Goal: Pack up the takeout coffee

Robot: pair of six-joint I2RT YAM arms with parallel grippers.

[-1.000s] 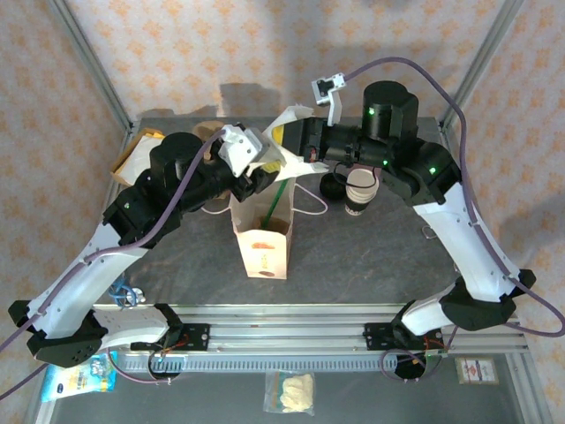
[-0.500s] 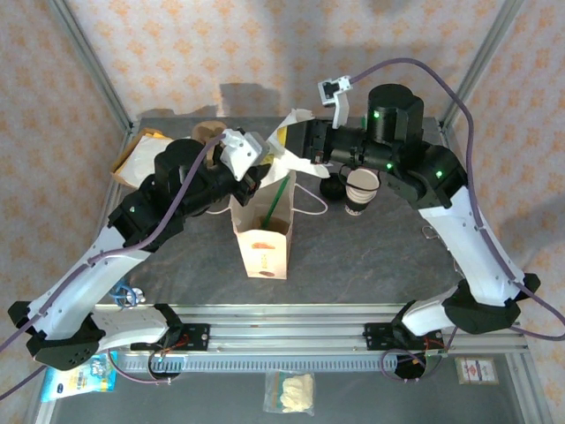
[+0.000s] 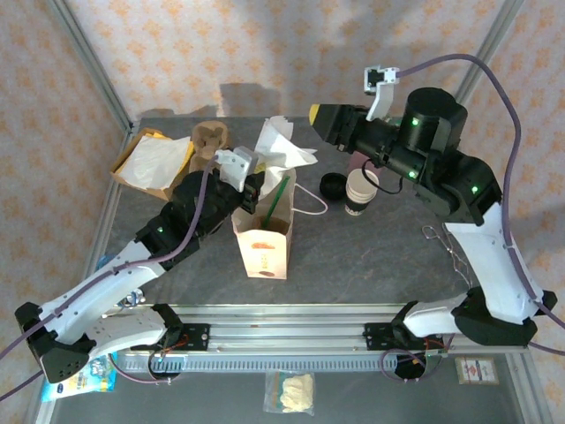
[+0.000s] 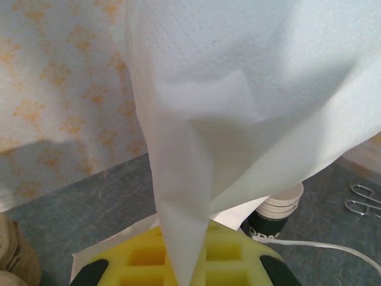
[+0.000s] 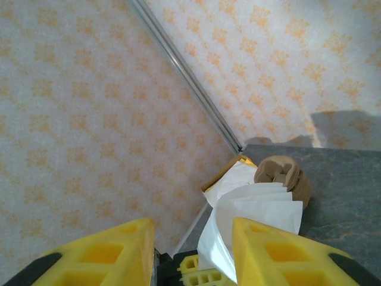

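Left end effector (image 3: 253, 184) pinched a white napkin (image 3: 281, 146) above the paper bag (image 3: 263, 246). Right end effector (image 5: 190, 232) spread, aloft. Takeout coffee's place untellable, probably already bagged. Napkin not yet in.

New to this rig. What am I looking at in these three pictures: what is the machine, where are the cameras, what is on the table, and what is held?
Two robot arms are bolted at the table's near edge, each ending in a two-finger gripper. The wide picture is from a fixed camera above and behind them. The other two are from wrist cameras, each looking out past its own yellow gripper. On the table stand an open paper bag with a thin green stick in it, a stack of paper cups, black lids, a cardboard box of napkins and a brown pulp tray. The left gripper is shut on a white napkin above the bag. The right gripper is open, holding nothing.
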